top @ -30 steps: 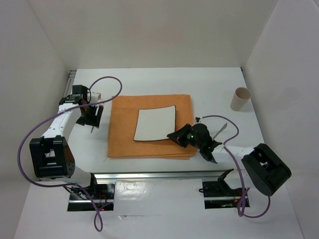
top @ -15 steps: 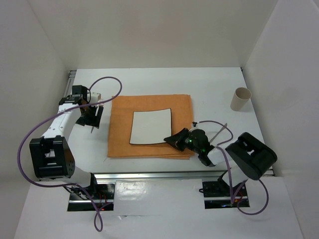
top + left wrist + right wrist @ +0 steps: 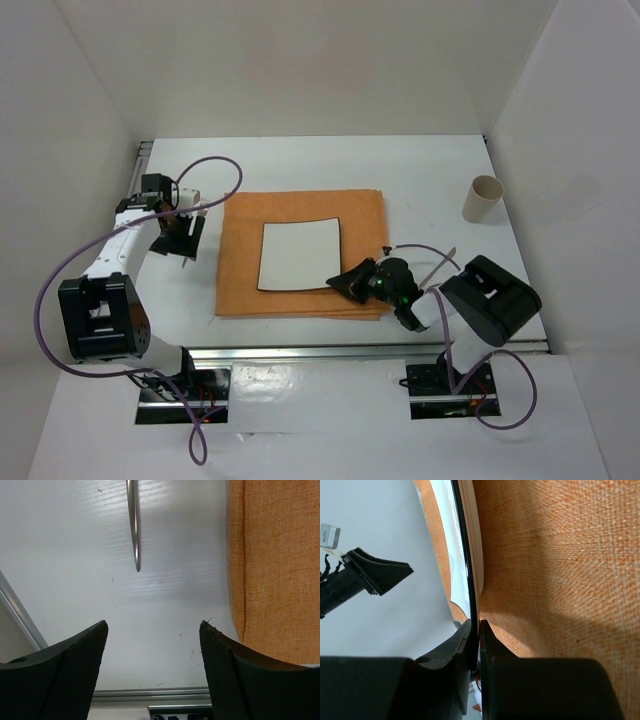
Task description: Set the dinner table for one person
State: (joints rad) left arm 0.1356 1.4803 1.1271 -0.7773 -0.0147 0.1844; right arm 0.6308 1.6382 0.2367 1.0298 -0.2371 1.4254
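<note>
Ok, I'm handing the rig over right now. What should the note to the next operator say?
Left gripper: open, holding nothing, hovering over a metal utensil that lies on the dinner table just left of the orange placemat.
Right gripper: shut on the near right corner of the square plate.
Done: the plate is on the placemat.
Left, probably: release the plate, place the utensil, and fetch the beige cup from the table's far right.
A thin silvery item lies by the right arm, too small to identify.
</note>
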